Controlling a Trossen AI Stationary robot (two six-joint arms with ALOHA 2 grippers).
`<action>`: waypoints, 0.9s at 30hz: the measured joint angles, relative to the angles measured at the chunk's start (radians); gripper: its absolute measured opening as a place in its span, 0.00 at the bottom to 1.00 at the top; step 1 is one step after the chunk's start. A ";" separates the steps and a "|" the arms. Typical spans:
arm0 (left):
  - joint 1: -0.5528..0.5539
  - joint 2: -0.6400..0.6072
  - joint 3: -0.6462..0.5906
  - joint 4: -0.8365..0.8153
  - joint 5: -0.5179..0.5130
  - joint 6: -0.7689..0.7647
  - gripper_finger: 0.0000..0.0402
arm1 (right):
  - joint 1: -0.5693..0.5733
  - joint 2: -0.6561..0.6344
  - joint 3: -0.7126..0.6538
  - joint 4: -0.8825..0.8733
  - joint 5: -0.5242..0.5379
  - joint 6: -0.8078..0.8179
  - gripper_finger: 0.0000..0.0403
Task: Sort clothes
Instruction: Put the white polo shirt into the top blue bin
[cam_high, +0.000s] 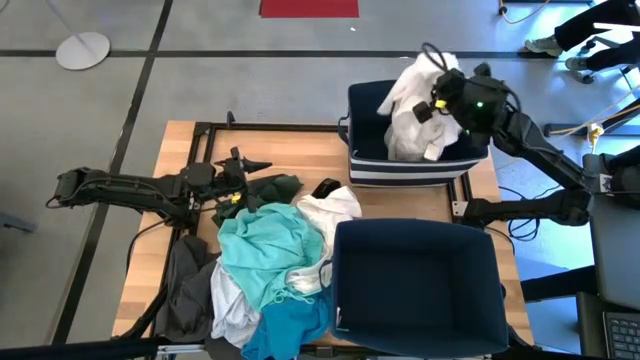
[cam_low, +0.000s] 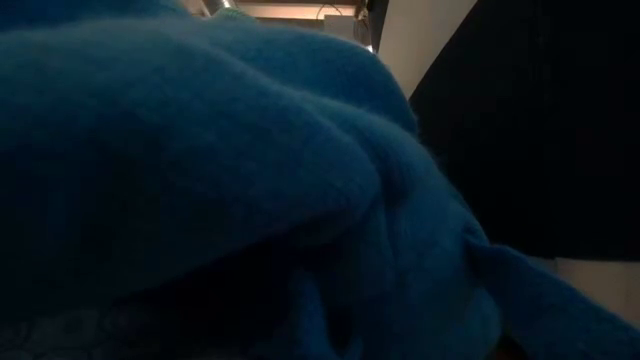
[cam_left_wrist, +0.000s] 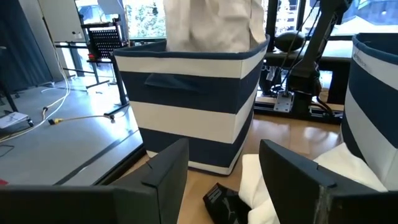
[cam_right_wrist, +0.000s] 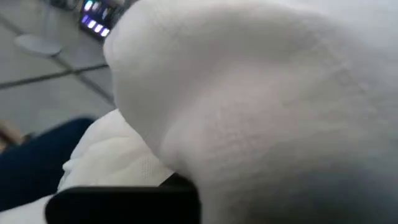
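Observation:
A pile of clothes lies on the table's near left: turquoise (cam_high: 265, 245), teal blue (cam_high: 290, 325), white (cam_high: 325, 210), grey (cam_high: 185, 290) and dark green (cam_high: 278, 186). The teal blue one fills the low view (cam_low: 200, 180). My left gripper (cam_high: 255, 165) (cam_left_wrist: 224, 180) hovers open and empty at the pile's far edge, pointing toward the striped bin (cam_left_wrist: 193, 106). My right gripper (cam_high: 437, 100) is shut on a white garment (cam_high: 415, 110) above that bin (cam_high: 410, 170). The garment hangs down into the bin. My right gripper holds the white garment near its upper part (cam_high: 425, 85), coming from the table's right. The cloth fills much of the right wrist view (cam_right_wrist: 261, 106) and hides all but part of one finger, so the kind of hold cannot be told. The garment hangs slack below the gripper, its lower end (cam_high: 405, 145) inside the bin.
A second navy bin (cam_high: 415, 285) stands at the near right, beside the pile. A small black item (cam_left_wrist: 224, 202) lies on the wood in front of my left gripper, next to white cloth (cam_left_wrist: 267, 193). Bare wood (cam_high: 300, 145) shows left of the striped bin.

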 joint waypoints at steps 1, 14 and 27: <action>0.000 0.000 0.000 0.000 0.000 0.000 0.46 | -0.012 0.000 -0.012 -0.024 -0.028 0.029 0.07; 0.000 0.000 0.001 0.005 0.000 0.001 0.46 | -0.073 0.039 -0.178 -0.071 -0.237 0.207 0.07; 0.000 0.000 0.001 -0.006 0.000 0.007 0.46 | -0.072 0.070 -0.180 -0.138 -0.281 0.282 0.40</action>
